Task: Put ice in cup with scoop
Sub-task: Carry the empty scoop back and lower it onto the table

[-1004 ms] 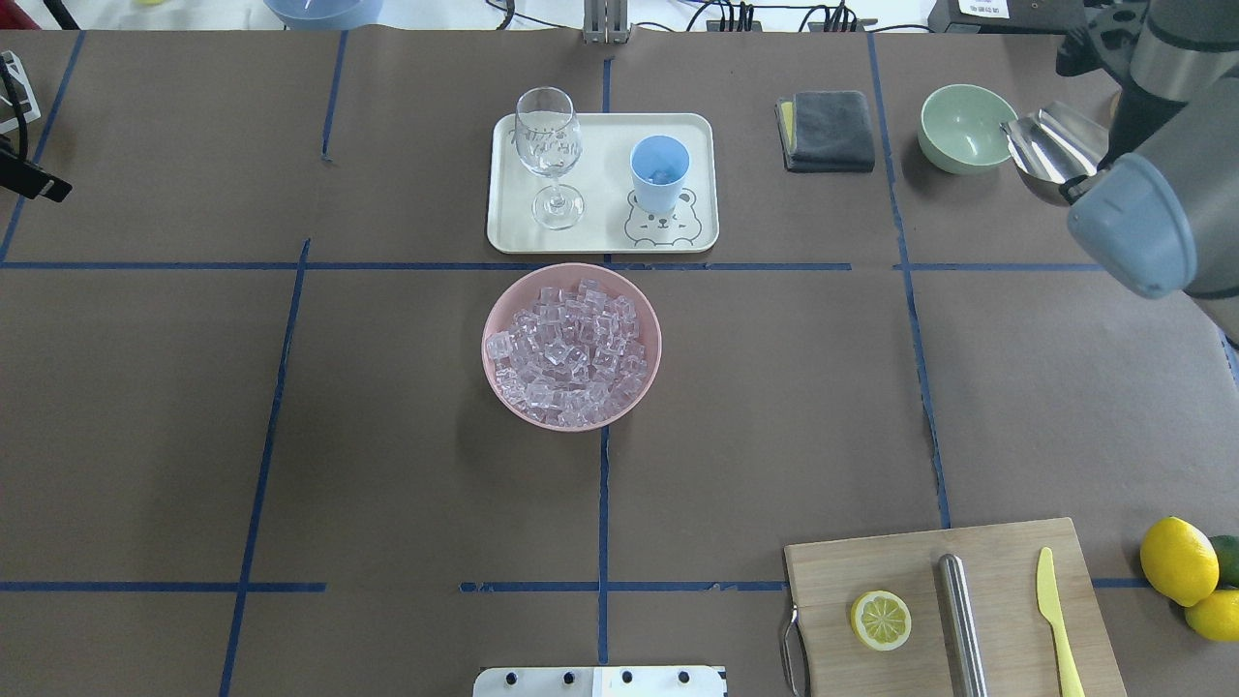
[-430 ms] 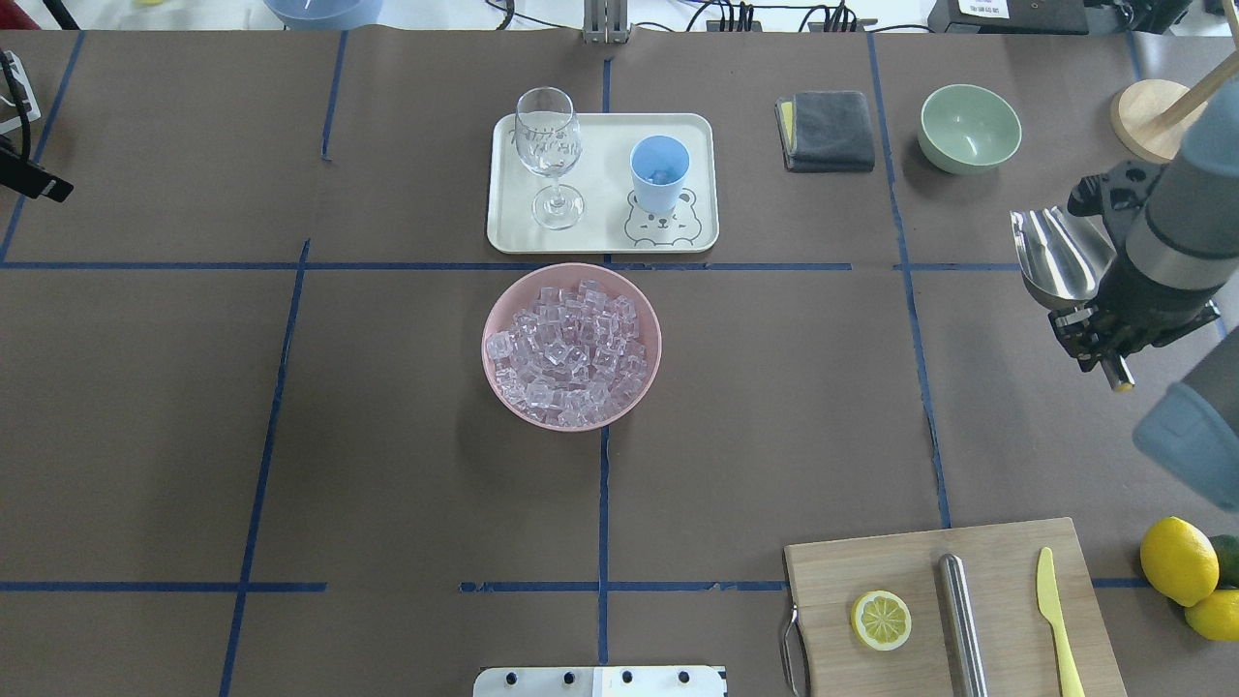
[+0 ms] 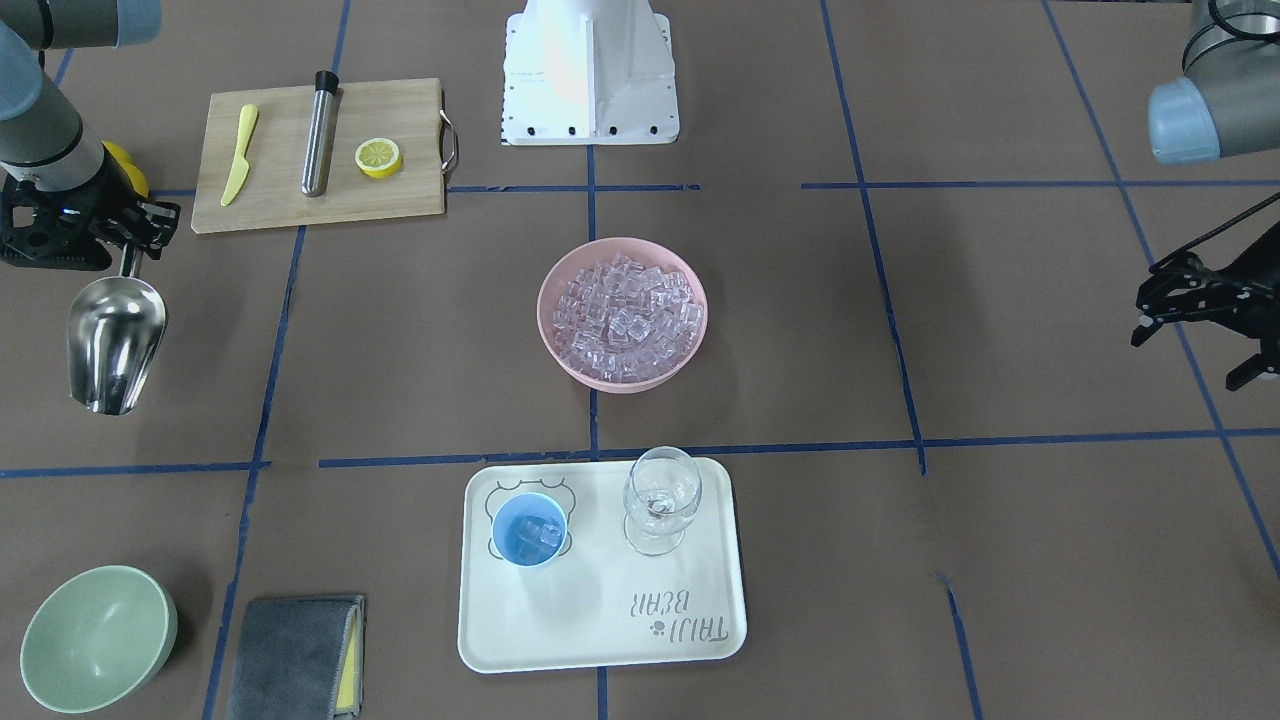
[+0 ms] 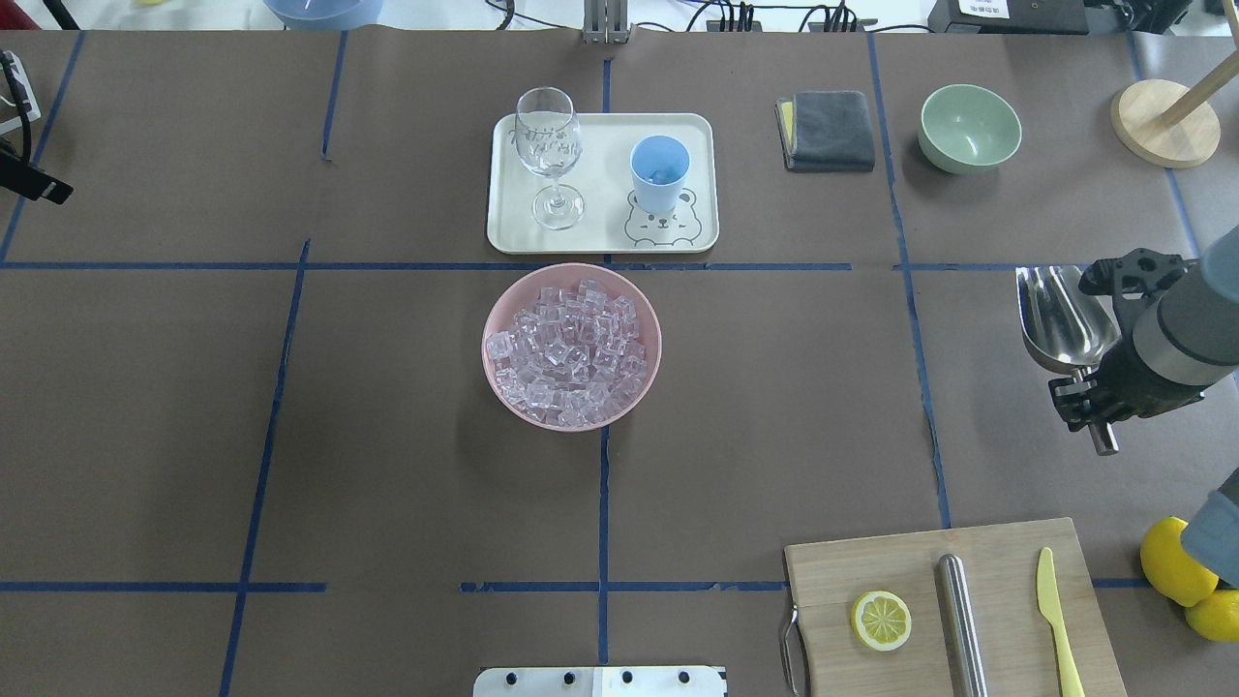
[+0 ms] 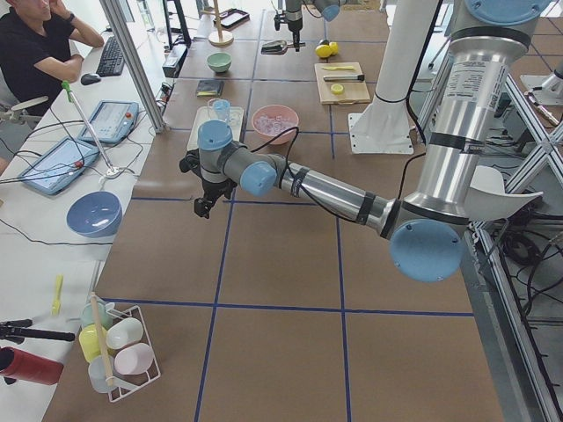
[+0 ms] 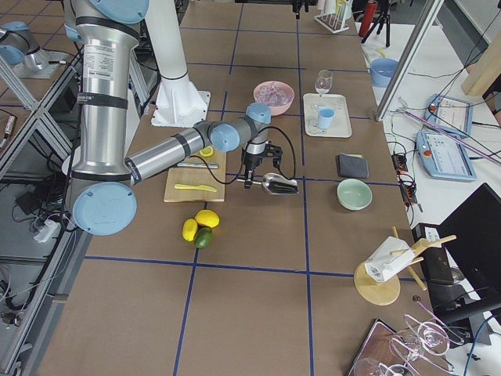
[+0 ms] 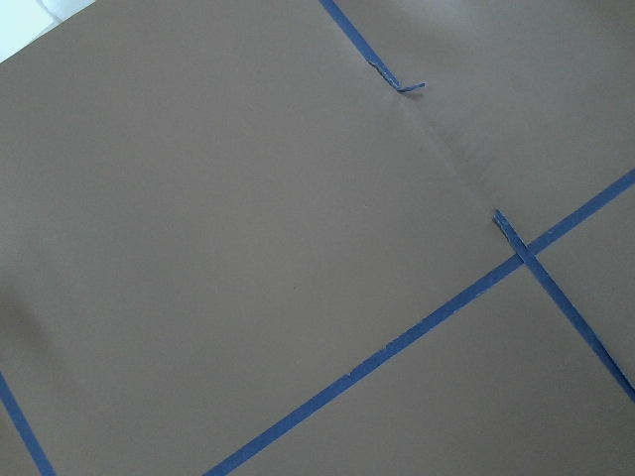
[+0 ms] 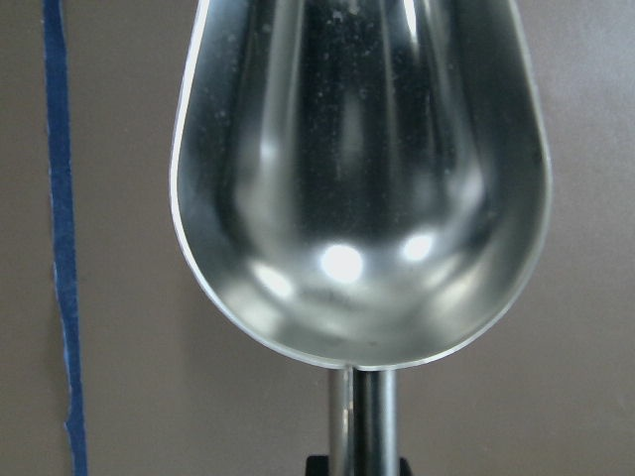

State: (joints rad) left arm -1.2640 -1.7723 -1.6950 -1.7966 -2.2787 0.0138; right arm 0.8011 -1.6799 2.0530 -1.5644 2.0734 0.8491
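Observation:
My right gripper (image 4: 1092, 399) is shut on the thin handle of the steel scoop (image 4: 1062, 315) and holds it above the table at the right edge. The scoop's bowl is empty in the right wrist view (image 8: 357, 178) and shows at the left in the front view (image 3: 115, 340). The ice (image 4: 569, 350) fills a pink bowl (image 4: 497, 385) at the table's middle. The light-blue cup (image 4: 659, 172) stands on a white tray (image 4: 600, 242) and has a few cubes in it (image 3: 540, 533). My left gripper (image 3: 1192, 352) is open and empty, far to the left.
A wine glass (image 4: 549, 155) stands on the tray beside the cup. A grey cloth (image 4: 829, 131), a green bowl (image 4: 969, 127) and a wooden stand (image 4: 1164, 122) are at the back right. A cutting board (image 4: 953, 605) with lemon half, steel cylinder and knife, and lemons (image 4: 1176, 561), lie near right.
My right arm has carried the scoop from beside the green bowl back toward the robot along the right edge. The left arm has not moved.

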